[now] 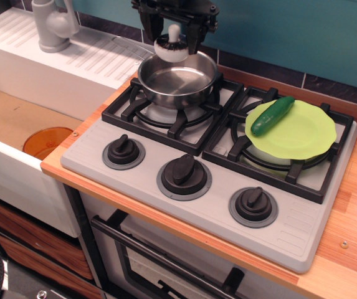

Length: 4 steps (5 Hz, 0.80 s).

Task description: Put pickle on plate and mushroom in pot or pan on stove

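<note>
White toy mushroom (171, 48) is pinched in the hand (173, 38), stem up, over the steel pot's (177, 80) back rim. Drop it now and it might clip the rim and roll off the stove (184, 187). Pickle (272, 115) sits on the lime plate (303, 134). Wooden bench (352, 212), teal wall behind.

— What is seen of the pot (177, 80)?
— Polished, mirror-bright metal; the pickle (272, 115) is glossy, the plate (303, 134) smooth matt plastic.
— And the stove (215, 187)?
— Matt grey plastic, black grates; the counter (352, 218) is given a wood-grain finish.
</note>
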Available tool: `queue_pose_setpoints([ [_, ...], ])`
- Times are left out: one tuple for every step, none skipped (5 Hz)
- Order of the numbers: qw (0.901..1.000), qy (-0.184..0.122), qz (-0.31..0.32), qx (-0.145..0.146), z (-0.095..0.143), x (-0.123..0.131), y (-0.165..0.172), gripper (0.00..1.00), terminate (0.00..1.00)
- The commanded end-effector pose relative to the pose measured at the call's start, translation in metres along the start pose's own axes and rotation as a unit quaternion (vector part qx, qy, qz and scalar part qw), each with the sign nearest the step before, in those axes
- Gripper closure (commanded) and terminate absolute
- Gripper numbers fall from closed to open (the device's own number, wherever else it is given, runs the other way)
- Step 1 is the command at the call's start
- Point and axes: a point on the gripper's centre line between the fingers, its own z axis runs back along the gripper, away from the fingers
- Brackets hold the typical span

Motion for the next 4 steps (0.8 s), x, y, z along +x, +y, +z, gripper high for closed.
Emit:
queue_pose_setpoints([
  [0.9994, -0.029, 0.02, -0.002, 0.006, 0.006, -0.01, 0.0, 0.0],
  [0.9994, -0.025, 0.022, -0.005, 0.01, 0.003, -0.012, 0.0, 0.0],
  [0.9996, -0.019, 0.022, 0.001, 0.02, 0.0, -0.015, 0.0, 0.0],
  [0.9995, -0.012, 0.028, 0.001, 0.031, -0.006, -0.025, 0.0, 1.0],
])
